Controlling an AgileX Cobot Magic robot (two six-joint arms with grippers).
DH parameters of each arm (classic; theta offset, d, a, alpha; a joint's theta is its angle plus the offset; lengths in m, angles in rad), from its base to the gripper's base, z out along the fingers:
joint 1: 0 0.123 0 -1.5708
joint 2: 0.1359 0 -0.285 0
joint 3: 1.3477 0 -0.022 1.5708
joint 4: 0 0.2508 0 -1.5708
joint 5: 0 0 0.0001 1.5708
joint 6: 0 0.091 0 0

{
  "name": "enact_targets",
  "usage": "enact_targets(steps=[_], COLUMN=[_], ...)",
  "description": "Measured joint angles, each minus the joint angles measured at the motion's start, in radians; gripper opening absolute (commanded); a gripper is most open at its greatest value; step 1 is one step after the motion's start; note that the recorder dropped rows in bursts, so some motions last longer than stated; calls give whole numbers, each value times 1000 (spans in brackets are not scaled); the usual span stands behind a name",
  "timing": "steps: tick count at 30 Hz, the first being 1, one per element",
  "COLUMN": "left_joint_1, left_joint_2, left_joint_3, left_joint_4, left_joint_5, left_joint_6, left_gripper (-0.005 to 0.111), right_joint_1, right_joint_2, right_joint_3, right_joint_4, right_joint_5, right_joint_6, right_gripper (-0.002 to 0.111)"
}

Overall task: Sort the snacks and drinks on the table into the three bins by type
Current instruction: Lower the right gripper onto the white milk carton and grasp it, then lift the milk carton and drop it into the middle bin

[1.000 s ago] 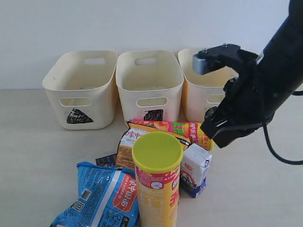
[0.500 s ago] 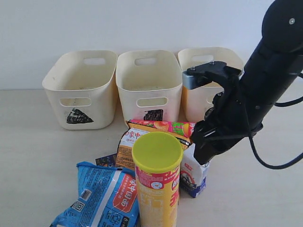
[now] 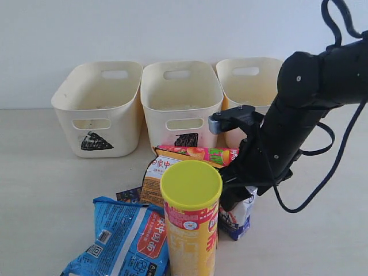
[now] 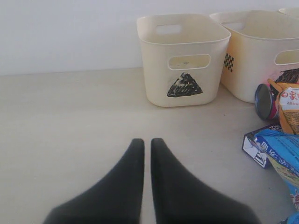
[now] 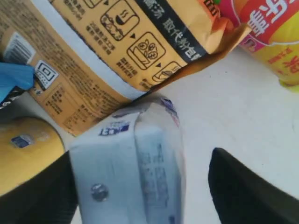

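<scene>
The white drink carton [image 3: 237, 214] stands right of the upright yellow chip tube [image 3: 191, 224]. My right gripper [image 3: 233, 194] has come down over it. In the right wrist view the carton [image 5: 133, 158] sits between the open fingers [image 5: 247, 191], with a gap on one side. The orange bag [image 3: 156, 175] and the pink tube [image 3: 201, 154] lie behind it, the blue bag [image 3: 123, 241] in front left, and the dark purple carton [image 3: 129, 194] behind the blue bag. The three bins [image 3: 98, 106] [image 3: 181, 98] [image 3: 250, 86] stand in a row at the back. My left gripper [image 4: 146, 142] is shut and empty over bare table.
The left wrist view shows the triangle bin [image 4: 182, 60], the middle bin [image 4: 254, 51], the pink tube's metal end [image 4: 265, 100] and the purple carton [image 4: 257, 149]. A wall rises right behind the bins. A black cable [image 3: 330, 167] loops off the right arm.
My right arm swung down and to the left, from in front of the right bin onto the white carton, and its jaws opened. The left gripper has stayed still.
</scene>
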Motion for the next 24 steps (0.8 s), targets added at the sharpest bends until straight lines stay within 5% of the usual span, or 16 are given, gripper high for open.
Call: enact_targets(steps=[2,6,24], left_joint_1=[0,0,0], left_joint_2=[0,0,0], left_joint_3=[0,0,0], left_joint_4=[0,0,0], left_joint_5=[0,0,0], left_joint_6=[0,0,0], left_gripper=[4,4,4], right_joint_1=[0,0,0], right_joint_2=[14,13,-181], right_joint_3=[0,0,-252], right_joint_4=[2,7,-86], right_joint_5=[-4,-2,190], right_joint_6=[0,3,11], right_gripper=[50,-1,0])
